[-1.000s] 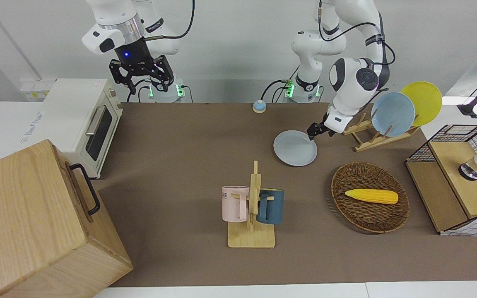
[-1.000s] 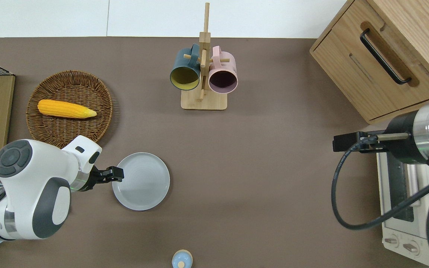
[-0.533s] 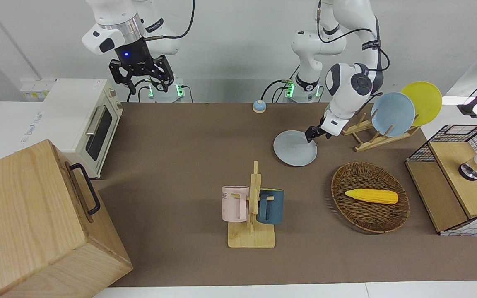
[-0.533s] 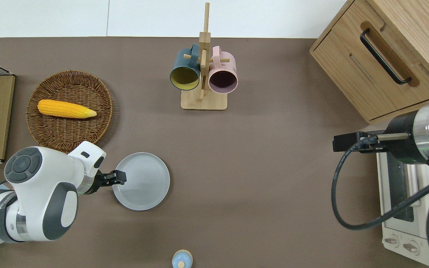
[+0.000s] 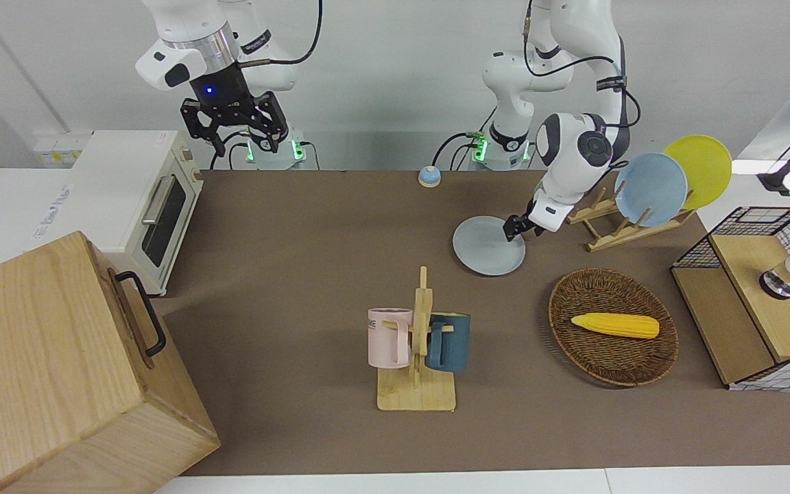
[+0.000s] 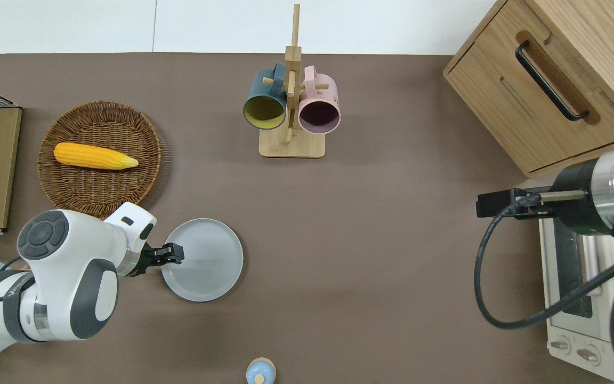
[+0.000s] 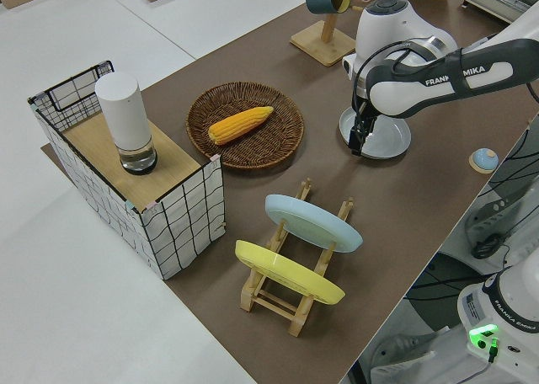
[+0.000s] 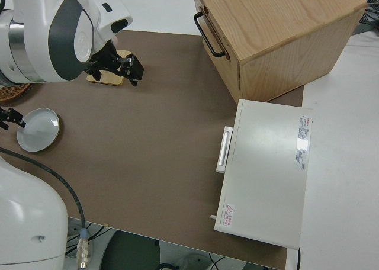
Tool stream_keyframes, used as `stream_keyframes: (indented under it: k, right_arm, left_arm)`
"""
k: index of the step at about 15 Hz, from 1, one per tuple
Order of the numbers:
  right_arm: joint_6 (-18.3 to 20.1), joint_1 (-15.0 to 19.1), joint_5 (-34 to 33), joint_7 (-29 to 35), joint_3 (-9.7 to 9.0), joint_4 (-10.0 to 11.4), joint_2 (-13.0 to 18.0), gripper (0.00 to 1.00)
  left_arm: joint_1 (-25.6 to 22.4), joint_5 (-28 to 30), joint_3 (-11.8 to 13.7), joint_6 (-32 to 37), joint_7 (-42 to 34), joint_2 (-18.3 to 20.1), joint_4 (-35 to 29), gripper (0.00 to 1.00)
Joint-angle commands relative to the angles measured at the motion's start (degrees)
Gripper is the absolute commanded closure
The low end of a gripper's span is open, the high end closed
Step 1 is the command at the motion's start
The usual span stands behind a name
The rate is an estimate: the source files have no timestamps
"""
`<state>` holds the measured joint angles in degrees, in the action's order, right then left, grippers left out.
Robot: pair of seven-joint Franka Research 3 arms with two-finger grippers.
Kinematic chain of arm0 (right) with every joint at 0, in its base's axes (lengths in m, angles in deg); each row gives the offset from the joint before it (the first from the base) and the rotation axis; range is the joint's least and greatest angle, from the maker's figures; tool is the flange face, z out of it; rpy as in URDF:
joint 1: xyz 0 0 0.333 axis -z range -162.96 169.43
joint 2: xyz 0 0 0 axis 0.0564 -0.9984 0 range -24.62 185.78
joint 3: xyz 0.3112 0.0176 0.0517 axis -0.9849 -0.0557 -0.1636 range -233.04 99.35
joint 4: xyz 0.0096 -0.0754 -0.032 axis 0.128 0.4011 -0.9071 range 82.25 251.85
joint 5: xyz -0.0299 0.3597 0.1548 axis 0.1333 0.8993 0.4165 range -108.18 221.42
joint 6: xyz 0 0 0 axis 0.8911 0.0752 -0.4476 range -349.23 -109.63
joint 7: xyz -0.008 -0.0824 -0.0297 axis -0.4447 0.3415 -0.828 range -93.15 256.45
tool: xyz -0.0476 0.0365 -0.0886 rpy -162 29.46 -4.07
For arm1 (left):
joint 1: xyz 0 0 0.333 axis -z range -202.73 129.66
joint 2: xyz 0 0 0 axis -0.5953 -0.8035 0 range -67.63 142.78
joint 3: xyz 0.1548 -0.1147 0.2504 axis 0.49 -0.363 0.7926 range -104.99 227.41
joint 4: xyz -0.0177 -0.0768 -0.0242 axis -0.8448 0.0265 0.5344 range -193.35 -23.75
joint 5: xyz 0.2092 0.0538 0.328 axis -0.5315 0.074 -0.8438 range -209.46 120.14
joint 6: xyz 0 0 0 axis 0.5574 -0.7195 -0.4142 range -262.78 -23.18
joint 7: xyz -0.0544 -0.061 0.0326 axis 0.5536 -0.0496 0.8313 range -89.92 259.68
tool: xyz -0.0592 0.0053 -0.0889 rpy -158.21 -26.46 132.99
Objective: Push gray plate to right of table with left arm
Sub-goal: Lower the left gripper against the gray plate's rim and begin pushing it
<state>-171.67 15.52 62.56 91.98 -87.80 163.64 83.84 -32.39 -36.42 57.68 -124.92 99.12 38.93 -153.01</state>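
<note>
on the gray plate [image 6: 208,264] rim, left end effector [image 6: 172,253] open; corn [image 6: 94,156] in basket [image 6: 142,154].

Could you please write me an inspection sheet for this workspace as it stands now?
Surface: table with brown cover.
Job's things: gray plate flat on the table, nearer to the robots than the wicker basket.
Clutter: corn in the basket; mug rack with two mugs; plate rack with blue and yellow plates; small bell.
Grippers: left gripper at the plate's rim; right arm parked.
Cables: black cable on the right arm.
Surroundings: toaster oven, wooden cabinet, wire crate.
</note>
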Motion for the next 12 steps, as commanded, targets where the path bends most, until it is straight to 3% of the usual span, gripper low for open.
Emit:
stream_keyframes:
  k: [1,3,8,10,12]
  right_arm:
    - [0.31,0.37,0.92,0.12,-0.23,-0.81,-0.36,0.005]
    - [0.31,0.37,0.92,0.12,-0.23,-0.81,-0.36,0.005]
    - [0.31,0.37,0.92,0.12,-0.23,-0.81,-0.36,0.005]
    - [0.31,0.37,0.92,0.12,-0.23,-0.81,-0.36,0.005]
    - [0.31,0.37,0.92,0.12,-0.23,-0.81,-0.36,0.005]
  left_arm:
    - [0.61,1.25,0.10,-1.90,-2.19,-1.00,-0.98,0.14]
    - [0.61,1.25,0.10,-2.43,-2.37,-1.62,-1.24,0.15]
    - [0.87,1.51,0.10,-3.13,-2.46,-2.32,-1.50,0.31]
    - [0.87,2.04,0.10,-3.22,-2.46,-2.41,-1.59,0.50]
    - [0.87,2.04,0.10,-3.31,-2.46,-2.41,-1.59,0.59]
